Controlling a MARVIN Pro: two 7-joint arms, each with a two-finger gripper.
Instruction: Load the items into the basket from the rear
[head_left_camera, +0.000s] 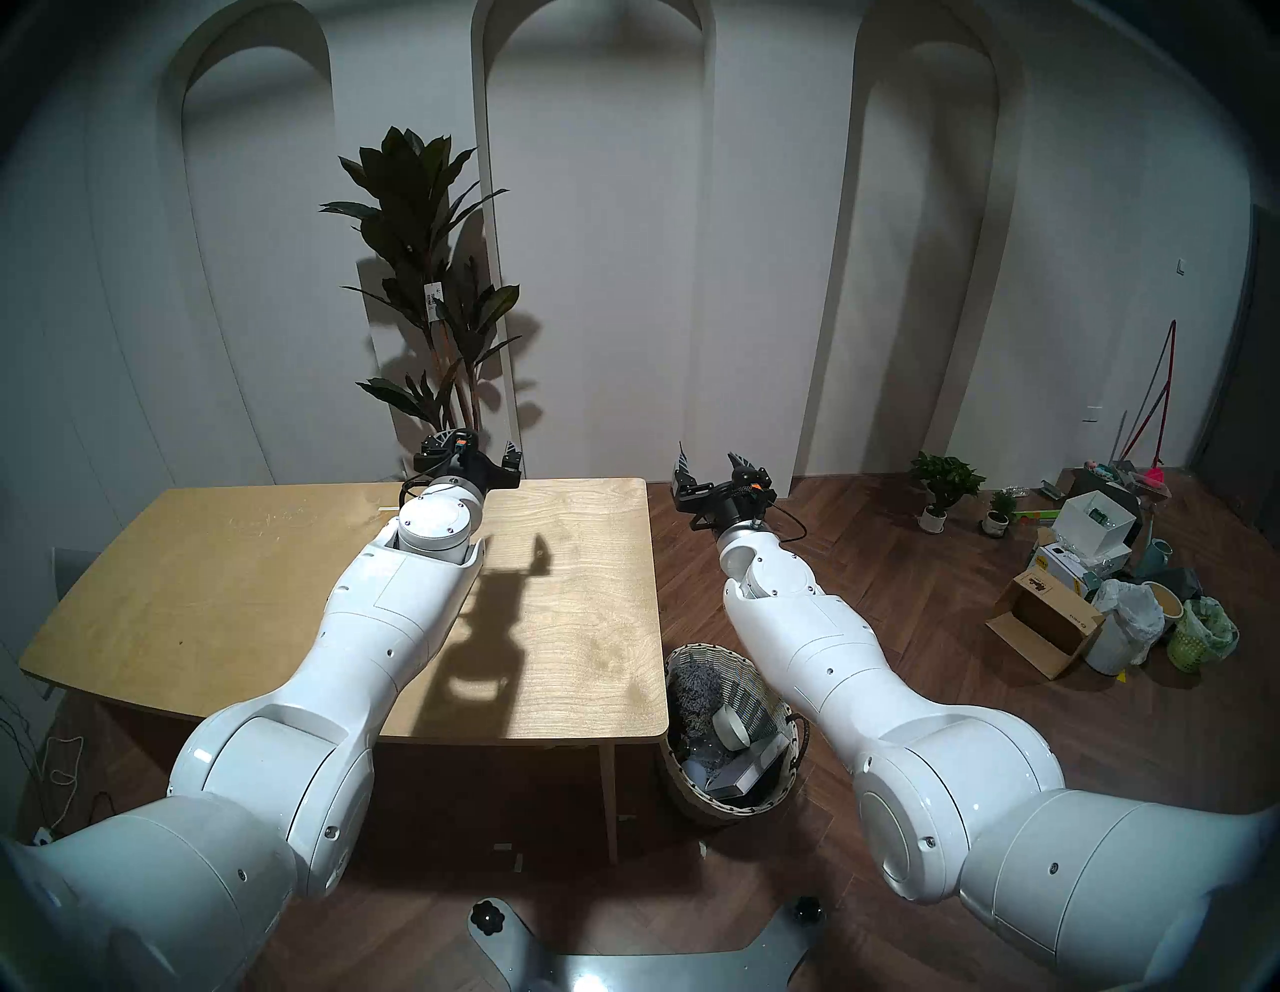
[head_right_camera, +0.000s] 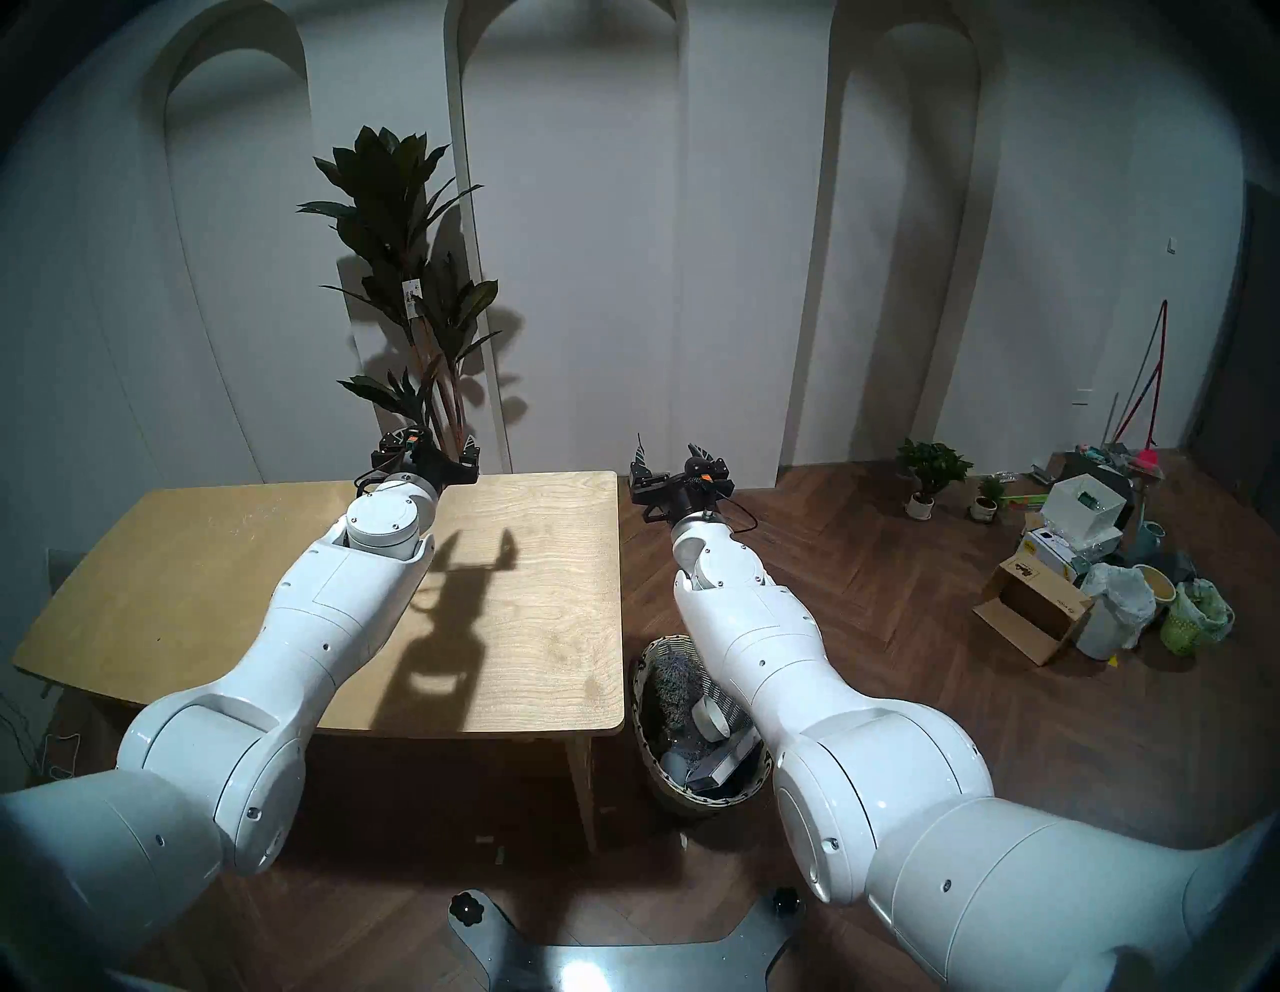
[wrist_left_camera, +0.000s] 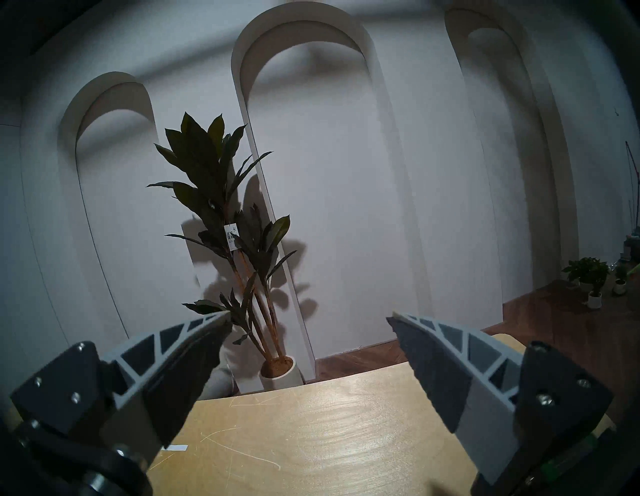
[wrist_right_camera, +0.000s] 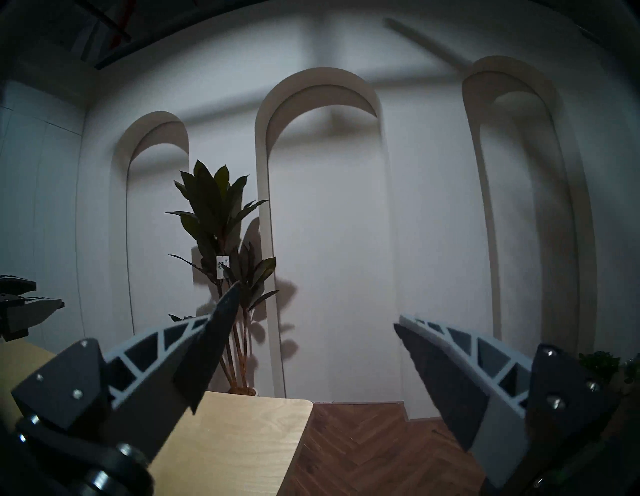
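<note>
Head stereo views are showing both white arms reaching forward and level, with the pale wooden tabletop (head_left_camera: 228, 589) lying bare under the left one. The round woven white-and-beige wicker basket with dark side handles (head_left_camera: 686, 783) is sitting on the floor just beside the tabletop's near right corner, partly under the right arm. Inside it, the cream-white round bowl (head_left_camera: 729, 727) is lying tilted on its side, and a flat pale box (head_left_camera: 741, 769), its print too small to read, is resting below it on a grey-lavender fluffy mass (head_left_camera: 692, 682). The clear spray bottle is not showing plainly; the arm is hiding part of the basket.

The left gripper (wrist_left_camera: 308, 332) is hanging over the far edge of the tabletop with its fingers (wrist_left_camera: 194, 346) spread wide and nothing between them. The right gripper (wrist_right_camera: 317, 329) is hovering past the tabletop's right edge, above the wood floor, fingers (wrist_right_camera: 443, 363) likewise apart and holding nothing.

Judging from this, the loading step is looking finished or nearly so, and the arms are sitting in a parked pose. The next move probably calls only for confirming that the bottle is in the basket.
</note>
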